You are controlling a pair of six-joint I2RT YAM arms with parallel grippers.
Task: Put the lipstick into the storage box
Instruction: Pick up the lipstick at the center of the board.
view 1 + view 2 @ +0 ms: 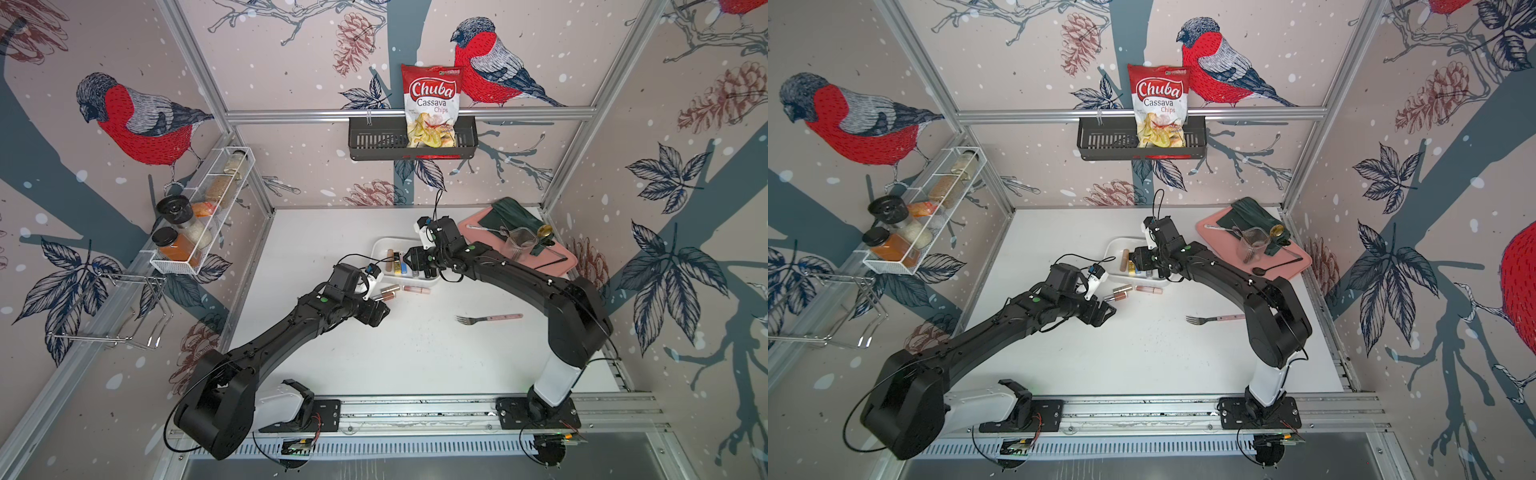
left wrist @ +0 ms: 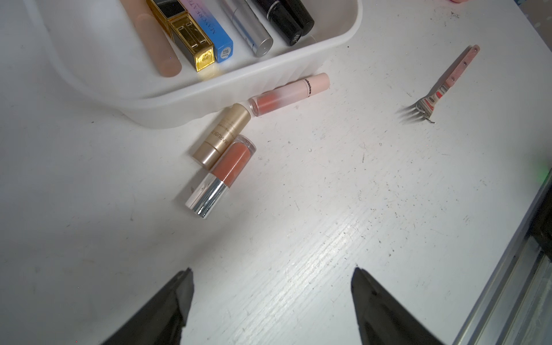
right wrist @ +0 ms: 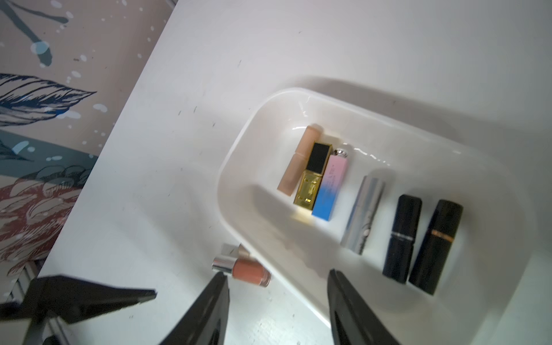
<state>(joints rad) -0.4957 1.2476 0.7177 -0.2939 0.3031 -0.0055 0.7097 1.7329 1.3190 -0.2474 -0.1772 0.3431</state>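
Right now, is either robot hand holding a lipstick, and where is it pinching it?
Nothing is held. The left gripper stands open over bare table; the right gripper stands open above the storage box, with nothing between its jaws.

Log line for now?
box: six lipsticks inside | three tubes outside | left gripper: open, empty | right gripper: open, empty, over box

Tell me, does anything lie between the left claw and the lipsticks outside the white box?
Nothing visible does: only bare table separates the open left claw from the silver-capped lipstick, the nearest one.
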